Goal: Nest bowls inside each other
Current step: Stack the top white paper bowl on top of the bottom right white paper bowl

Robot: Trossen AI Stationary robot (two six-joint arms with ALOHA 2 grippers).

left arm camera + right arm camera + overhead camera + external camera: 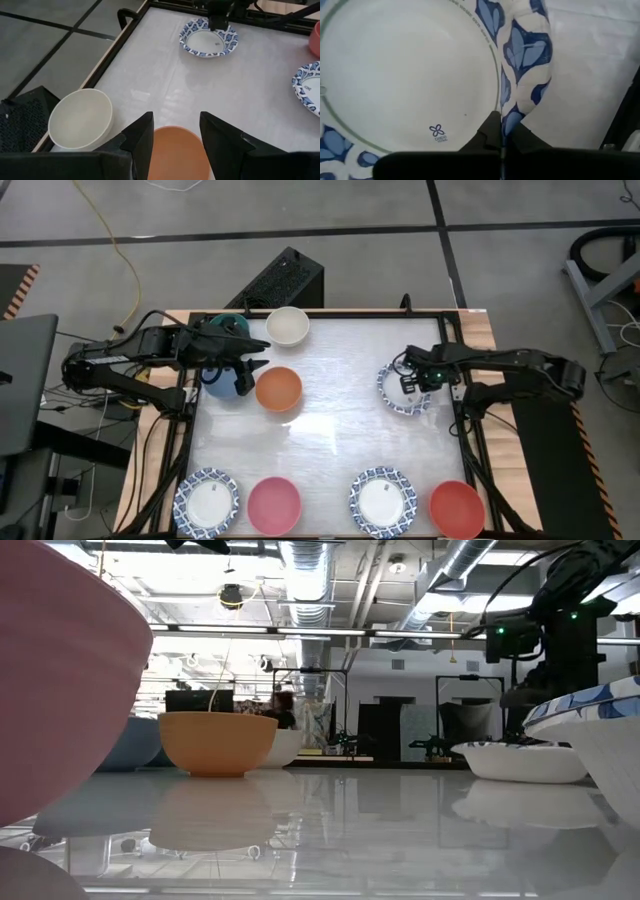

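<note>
The right wrist view shows the right gripper (501, 131) with jaws clamped on the rim of the patterned bowl (410, 75), which sits at the right of the high frame, near the surface (340, 415) edge. The bare centre lies open. The left gripper (176, 137), jaws apart, hovers over the orange bowl (177, 152).

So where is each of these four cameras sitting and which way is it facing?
High: overhead, straight down on the table; both arms show.
Low: table height, looking level past the orange bowl; an arm hangs upper right.
Left wrist: behind the left gripper, jaws apart above the orange bowl.
Right wrist: behind the right gripper, shut on the patterned bowl rim.
Shared: high and left wrist both show that patterned bowl.
</note>
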